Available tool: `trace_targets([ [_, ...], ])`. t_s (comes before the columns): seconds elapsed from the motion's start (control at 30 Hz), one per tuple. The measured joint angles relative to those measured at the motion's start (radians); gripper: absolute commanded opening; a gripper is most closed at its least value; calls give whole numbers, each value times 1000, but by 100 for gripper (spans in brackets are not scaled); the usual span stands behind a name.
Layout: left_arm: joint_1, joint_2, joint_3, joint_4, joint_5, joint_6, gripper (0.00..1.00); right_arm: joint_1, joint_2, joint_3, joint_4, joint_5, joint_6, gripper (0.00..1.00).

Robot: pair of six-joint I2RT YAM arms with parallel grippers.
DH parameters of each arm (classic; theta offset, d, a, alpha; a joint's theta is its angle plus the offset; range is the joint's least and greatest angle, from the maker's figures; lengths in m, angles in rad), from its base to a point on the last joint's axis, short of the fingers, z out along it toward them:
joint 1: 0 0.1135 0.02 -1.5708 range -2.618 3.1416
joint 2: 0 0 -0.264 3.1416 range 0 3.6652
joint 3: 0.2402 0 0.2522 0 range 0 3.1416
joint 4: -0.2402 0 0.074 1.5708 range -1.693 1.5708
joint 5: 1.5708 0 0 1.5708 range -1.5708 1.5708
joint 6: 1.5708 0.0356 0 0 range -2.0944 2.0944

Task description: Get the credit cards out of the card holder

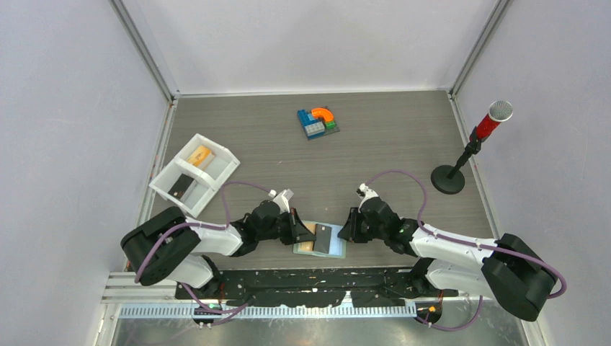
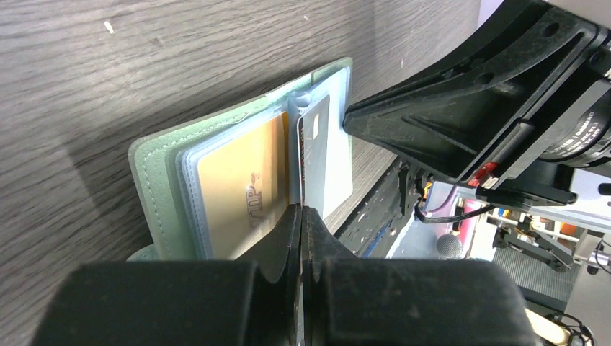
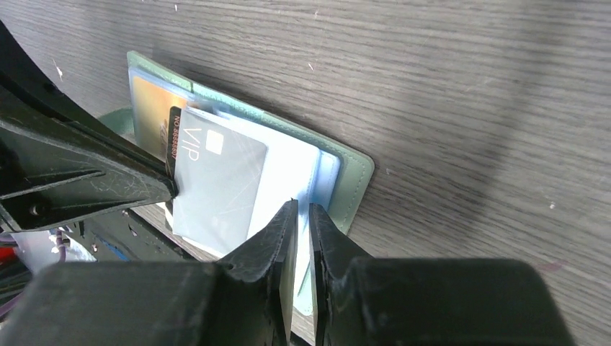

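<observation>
Pinching a dark grey credit card [image 3: 216, 180] by its edge, the left gripper [image 2: 300, 210] is clamped tight. The card stands tilted over the open card holder [image 2: 155, 189], which lies at the table's [image 1: 389, 144] near edge. A gold card [image 2: 241, 184] sits in the left sleeve. The right gripper [image 3: 301, 210] is closed on the holder's right-hand pages.

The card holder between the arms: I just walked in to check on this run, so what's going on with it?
The card holder lies open at the near edge of the table. The left gripper is shut on the edge of a grey VIP card, tilted up off the sleeve pages, while the right gripper pinches the holder's other side. A gold card sits in a sleeve. The white tray already holds an orange card and a dark card.
</observation>
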Motion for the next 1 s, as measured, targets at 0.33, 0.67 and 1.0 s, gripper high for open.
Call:
trace_targets([
  [0.33,10,-103,5,-160,-24,35,3,-24,34,21,-18,5,-32,19],
  [0.67,10,-126,26,-208,-22,53,4,-26,35,24,-20,0,-41,19],
  [1.0,11,-126,30,-222,-14,52,0,-27,4,28,-71,-9,-43,20],
])
